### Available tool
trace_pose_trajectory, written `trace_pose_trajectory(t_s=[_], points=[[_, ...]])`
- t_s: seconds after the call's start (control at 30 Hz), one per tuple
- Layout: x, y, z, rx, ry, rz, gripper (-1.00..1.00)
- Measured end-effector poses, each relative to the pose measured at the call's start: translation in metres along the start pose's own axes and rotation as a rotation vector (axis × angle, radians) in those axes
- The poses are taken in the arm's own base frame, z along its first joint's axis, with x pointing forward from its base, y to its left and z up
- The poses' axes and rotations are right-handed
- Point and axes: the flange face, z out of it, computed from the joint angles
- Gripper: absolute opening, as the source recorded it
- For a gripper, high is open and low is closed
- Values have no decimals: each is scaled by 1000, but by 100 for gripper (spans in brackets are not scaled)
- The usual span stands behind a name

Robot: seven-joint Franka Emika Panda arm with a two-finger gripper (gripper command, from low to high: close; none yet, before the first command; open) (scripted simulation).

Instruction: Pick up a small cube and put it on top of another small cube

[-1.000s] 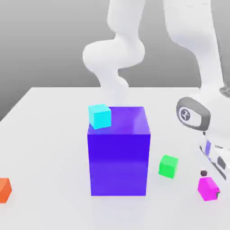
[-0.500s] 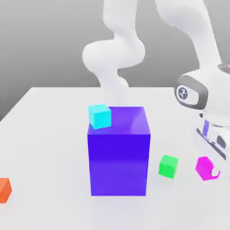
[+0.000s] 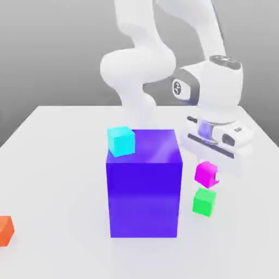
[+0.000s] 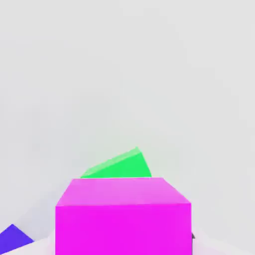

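Setting: a white table (image 3: 60, 163) under a grey backdrop, with a white Panda arm (image 3: 139, 65) reaching in from the top of the exterior view.

Gripper: the gripper (image 3: 207, 175) hangs right of centre in the exterior view, pointing down, its fingers clamped together on the pink cube.

Pink cube: the pink cube (image 3: 205, 173) is held clear of the table, right of centre in the exterior view, just beside the blue block's upper right edge. In the hand view the pink cube (image 4: 123, 215) sits at the bottom centre of the frame.

Green cube: the green cube (image 3: 204, 201) rests on the table directly below the pink cube in the exterior view, a small gap between the two. In the hand view the green cube (image 4: 119, 167) peeks out just past the pink cube's far edge, turned at an angle to it.

Blue block: the big blue block (image 3: 144, 185) stands at the centre of the exterior view, near the green cube on that view's left. One corner of the blue block (image 4: 12, 238) shows at the lower left of the hand view.

Cyan cube: a cyan cube (image 3: 121, 140) sits on the blue block's top, at its left corner in the exterior view.

Orange cube: an orange cube (image 3: 5, 230) lies on the table at the lower left edge of the exterior view, well apart from the rest.
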Motion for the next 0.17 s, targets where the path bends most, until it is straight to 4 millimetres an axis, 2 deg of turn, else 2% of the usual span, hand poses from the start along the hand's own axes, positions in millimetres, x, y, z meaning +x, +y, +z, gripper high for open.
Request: trace_pose_trajectory(t_s=[0.07,0.1,0.17], points=[[-1,-1,17,-1,-1,0,-100],[-2,-1,22,-1,-1,0,100],[-1,-1,22,-1,-1,-1,100]])
